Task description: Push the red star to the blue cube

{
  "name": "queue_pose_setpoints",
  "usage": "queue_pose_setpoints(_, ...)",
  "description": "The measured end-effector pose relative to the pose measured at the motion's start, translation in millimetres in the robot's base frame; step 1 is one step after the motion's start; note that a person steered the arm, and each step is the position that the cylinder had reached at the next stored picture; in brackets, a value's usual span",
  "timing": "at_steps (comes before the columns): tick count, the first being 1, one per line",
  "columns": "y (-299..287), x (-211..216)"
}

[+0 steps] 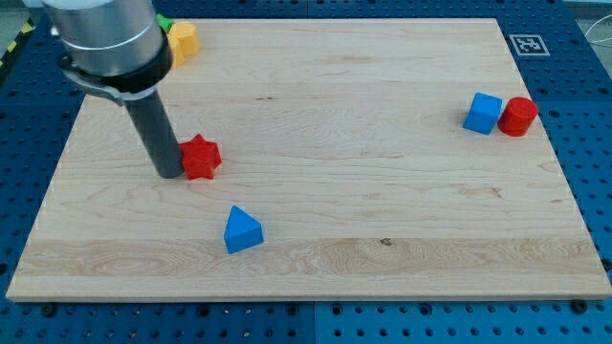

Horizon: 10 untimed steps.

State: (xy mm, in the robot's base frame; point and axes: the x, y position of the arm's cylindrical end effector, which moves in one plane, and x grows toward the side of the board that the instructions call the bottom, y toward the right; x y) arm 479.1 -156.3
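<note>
The red star (201, 157) lies on the wooden board (382, 210) at the view's left. My tip (169, 175) stands right against the star's left side, touching or nearly touching it. The blue cube (483, 113) sits far off at the view's right, with a red cylinder (518, 116) touching its right side.
A blue triangular block (241, 230) lies below and right of the star. A yellow block (182, 39) and a green block (163, 22) sit at the board's top left, partly hidden behind the arm. A tag marker (527, 43) is at the top right corner.
</note>
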Motion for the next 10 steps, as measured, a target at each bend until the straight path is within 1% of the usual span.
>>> queue_pose_setpoints(2, 50, -8)
queue_pose_setpoints(4, 88, -52)
queue_pose_setpoints(5, 115, -62)
queue_pose_setpoints(10, 282, -50)
